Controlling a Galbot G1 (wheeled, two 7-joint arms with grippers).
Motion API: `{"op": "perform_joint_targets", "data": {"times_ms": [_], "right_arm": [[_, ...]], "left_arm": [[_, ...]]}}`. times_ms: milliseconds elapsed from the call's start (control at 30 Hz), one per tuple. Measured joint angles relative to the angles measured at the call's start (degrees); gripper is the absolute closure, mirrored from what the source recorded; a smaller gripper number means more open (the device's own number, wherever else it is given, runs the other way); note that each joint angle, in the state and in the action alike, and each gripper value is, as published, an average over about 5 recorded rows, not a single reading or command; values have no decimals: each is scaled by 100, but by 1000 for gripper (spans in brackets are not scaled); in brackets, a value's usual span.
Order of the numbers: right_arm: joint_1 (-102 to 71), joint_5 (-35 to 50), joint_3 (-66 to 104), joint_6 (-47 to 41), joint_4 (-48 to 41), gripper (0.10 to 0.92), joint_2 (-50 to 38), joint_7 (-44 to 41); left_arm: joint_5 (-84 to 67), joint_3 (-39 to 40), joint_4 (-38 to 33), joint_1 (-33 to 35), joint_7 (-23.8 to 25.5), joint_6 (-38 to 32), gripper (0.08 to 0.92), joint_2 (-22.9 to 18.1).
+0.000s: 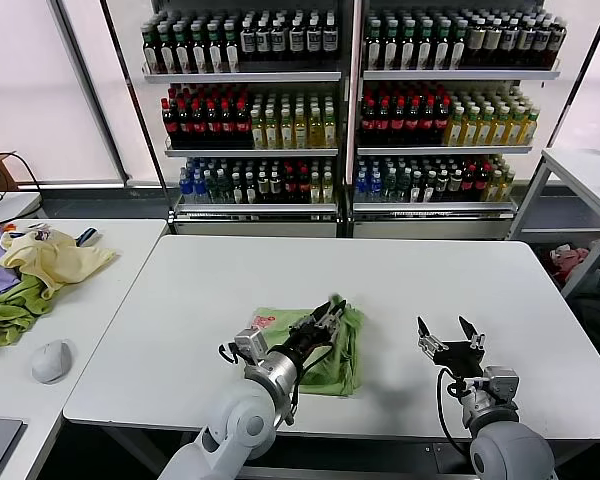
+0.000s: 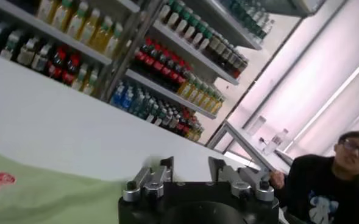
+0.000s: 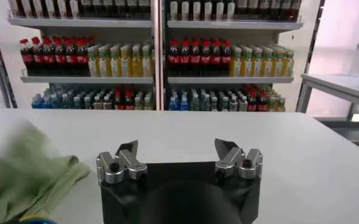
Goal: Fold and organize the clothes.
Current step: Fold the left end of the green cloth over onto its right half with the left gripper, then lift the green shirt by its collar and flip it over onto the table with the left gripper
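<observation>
The light green polo shirt (image 1: 330,350) lies folded into a small bundle on the white table (image 1: 380,270), near its front edge, with the red-and-white print (image 1: 265,321) showing at its left end. My left gripper (image 1: 323,313) is open and empty, right over the top of the bundle. In the left wrist view the shirt (image 2: 51,195) lies below and beside the open gripper (image 2: 191,165). My right gripper (image 1: 447,332) is open and empty, a little above the table to the right of the shirt. The right wrist view shows it (image 3: 176,149) with the shirt (image 3: 27,176) off to the side.
A pile of pale yellow, darker green and purple garments (image 1: 35,275) and a grey rounded object (image 1: 51,360) lie on the side table to the left. Shelves of bottles (image 1: 350,110) stand behind the table. A person (image 2: 334,176) sits at the right, by another table (image 1: 585,170).
</observation>
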Motion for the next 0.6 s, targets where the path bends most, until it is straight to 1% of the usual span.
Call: {"op": "perform_joint_targets", "data": {"times_ms": [67,200,333,433,600], "right_arm": [[26,-2,-17,3,-28,203,4,-1],[78,-7,-52,8,-84,203,11,-4],[104,-11,-71,13,-116,203,19,-5],[106,-14,-80,17,-128,203,21,-6],[98,-31,-91,21,-136,203,40,-6]], "left_arm": [[167,23,0,18,88,-8,462,16],[525,9,-50,118,196,-56,324,83],[1061,-123,-44,268,171,-177,226,190],[1519,-282,32,383,61,-275,185,287],[2129,-525,237,546,-197,-367,177,417]]}}
